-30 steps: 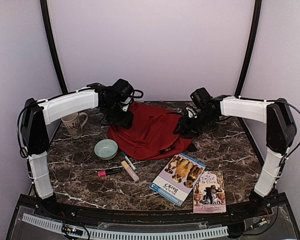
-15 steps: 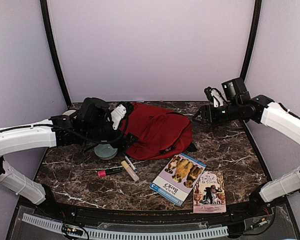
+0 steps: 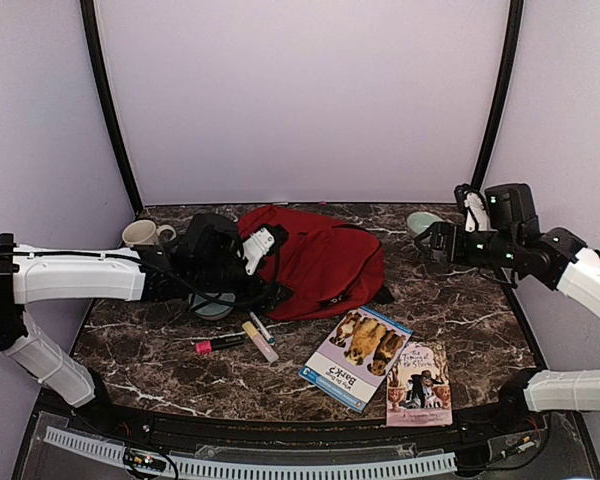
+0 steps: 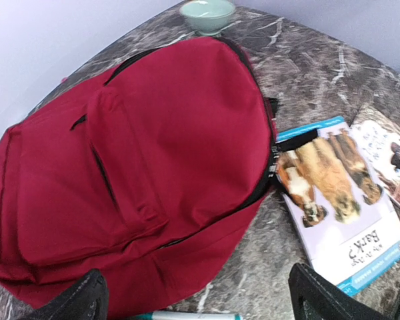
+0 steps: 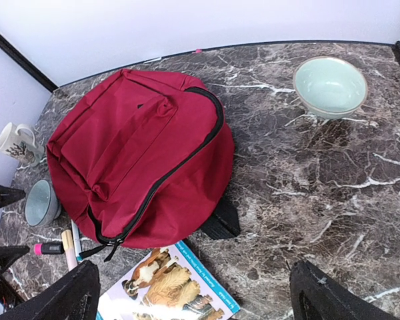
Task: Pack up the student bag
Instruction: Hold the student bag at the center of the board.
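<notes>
While it lies at the back middle of the table (image 3: 470, 300) (front pocket up), the student bag (image 3: 315, 262) seems zipped shut, though blur hides detail. The left gripper (image 4: 200, 298) hovers just beside it, jaws spread, empty; the right gripper (image 5: 197, 293), likewise spread and empty, hangs well apart.

Overhead, I see the student bag (image 3: 320, 265) mid-frame on the table (image 3: 460, 300). A mug (image 3: 138, 233) stands at its left, the far bowl (image 3: 418, 221) at its upper right, and the near bowl (image 5: 40, 202) just beside its lower-left edge. Pens (image 3: 259, 341) lie below that bowl. Lower right of centre are a book (image 3: 357, 357) and, just beside it, a second book (image 3: 420, 383).
</notes>
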Robot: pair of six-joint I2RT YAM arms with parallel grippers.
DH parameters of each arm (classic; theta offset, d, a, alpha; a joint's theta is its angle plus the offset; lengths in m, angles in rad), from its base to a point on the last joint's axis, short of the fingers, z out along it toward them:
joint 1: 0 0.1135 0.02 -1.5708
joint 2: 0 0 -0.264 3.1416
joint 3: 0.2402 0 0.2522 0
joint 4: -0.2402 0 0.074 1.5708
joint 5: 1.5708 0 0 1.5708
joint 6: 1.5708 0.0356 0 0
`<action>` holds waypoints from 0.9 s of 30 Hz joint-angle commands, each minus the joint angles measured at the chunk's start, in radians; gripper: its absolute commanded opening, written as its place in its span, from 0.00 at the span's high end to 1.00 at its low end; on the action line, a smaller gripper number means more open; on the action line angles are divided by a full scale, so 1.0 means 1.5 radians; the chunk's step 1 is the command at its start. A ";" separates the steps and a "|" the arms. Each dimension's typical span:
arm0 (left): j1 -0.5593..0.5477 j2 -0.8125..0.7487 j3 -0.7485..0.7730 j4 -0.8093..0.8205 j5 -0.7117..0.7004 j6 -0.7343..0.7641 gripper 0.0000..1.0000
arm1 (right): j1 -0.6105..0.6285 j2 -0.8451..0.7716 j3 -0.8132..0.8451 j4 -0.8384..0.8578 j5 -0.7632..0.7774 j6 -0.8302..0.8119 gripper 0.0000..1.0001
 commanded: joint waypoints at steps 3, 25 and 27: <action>-0.021 -0.013 -0.052 0.111 0.188 0.106 0.06 | -0.011 -0.044 -0.039 0.002 -0.013 0.007 0.00; -0.043 0.228 0.067 0.198 0.136 0.180 0.28 | -0.012 -0.006 -0.050 -0.059 -0.061 0.031 0.06; -0.043 0.238 0.061 0.214 0.132 0.180 0.33 | -0.012 -0.007 -0.052 -0.059 -0.072 0.032 0.07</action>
